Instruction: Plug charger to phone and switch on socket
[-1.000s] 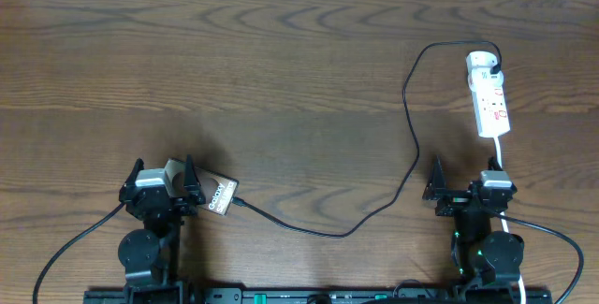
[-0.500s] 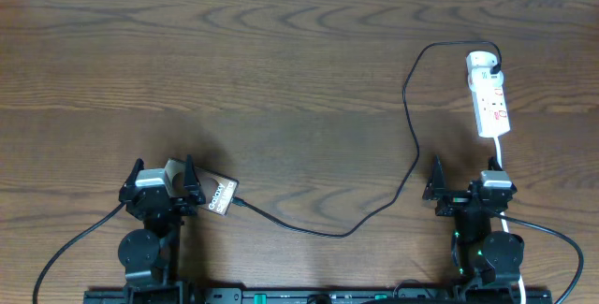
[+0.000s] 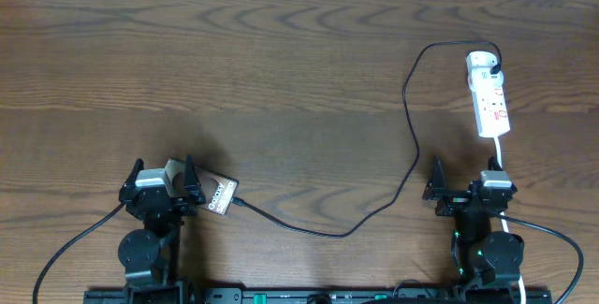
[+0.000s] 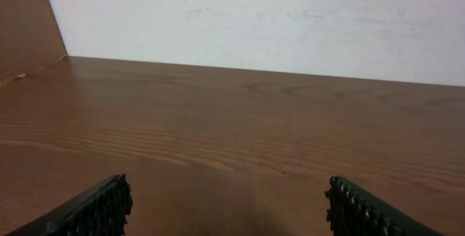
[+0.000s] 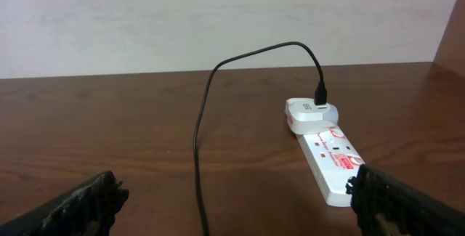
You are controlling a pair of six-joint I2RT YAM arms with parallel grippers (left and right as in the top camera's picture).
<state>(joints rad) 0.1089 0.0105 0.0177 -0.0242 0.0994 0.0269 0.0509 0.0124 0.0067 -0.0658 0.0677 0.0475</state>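
The phone lies flat near the table's front left, just right of my left gripper, whose jaws stand open over bare wood in the left wrist view. The thin black charger runs from a white adapter at the socket's far end down to the phone's right edge; I cannot tell if its tip is seated. The socket is a white power strip at the right, ahead of my right gripper. That gripper is open, with the charger lying on the table ahead to its left and the socket by the right fingertip.
The socket's white cord trails toward the right arm's base. Thicker black robot cables loop at the front corners. A pale wall stands behind the table's far edge.
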